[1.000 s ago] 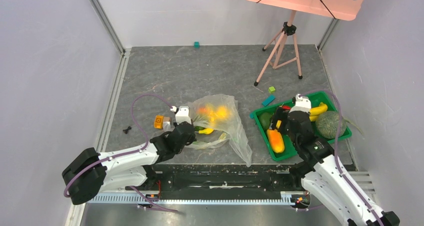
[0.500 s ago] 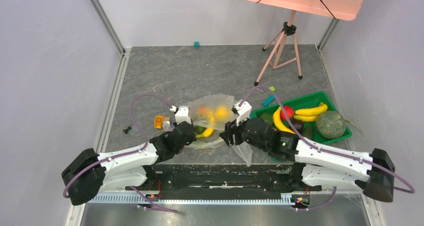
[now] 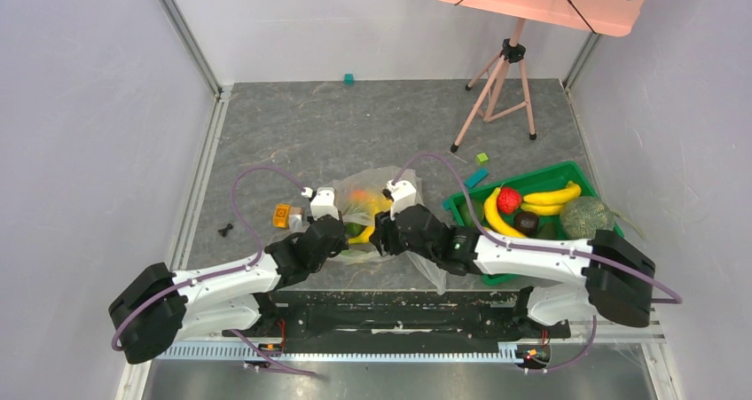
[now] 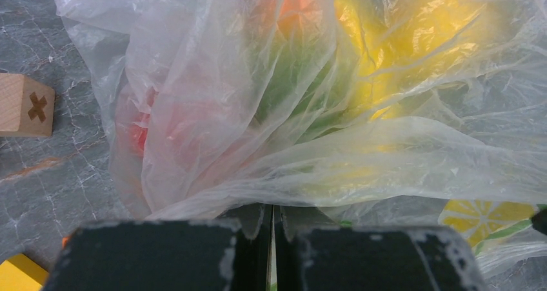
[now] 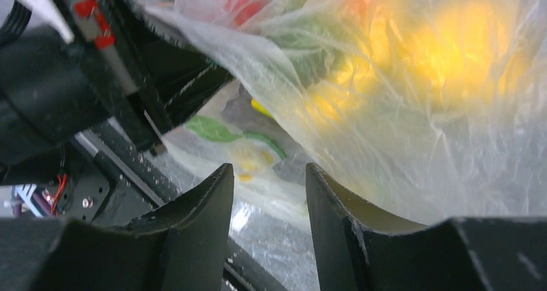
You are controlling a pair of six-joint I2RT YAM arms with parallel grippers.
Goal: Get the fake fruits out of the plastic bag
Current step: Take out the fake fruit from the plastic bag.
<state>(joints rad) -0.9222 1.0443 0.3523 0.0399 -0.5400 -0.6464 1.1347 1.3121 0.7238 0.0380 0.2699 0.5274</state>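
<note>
Clear plastic bag (image 4: 387,155) veils yellow, orange, red and green fake fruits (image 4: 413,39); the tray (image 3: 550,171) is green.

Top ext.: fixed, high, behind arm bases; looks down and fwd over whole worktop (image 3: 355,125); wide, far off.
L wrist: low, v. close; looks along left tool (image 4: 271,221) into plastic bag (image 4: 309,110).
R wrist: low, v. close; looks past right tool (image 5: 268,188) at plastic bag (image 5: 419,110) from other side.
Shared, all 3 views: plastic bag (image 3: 362,200).
</note>
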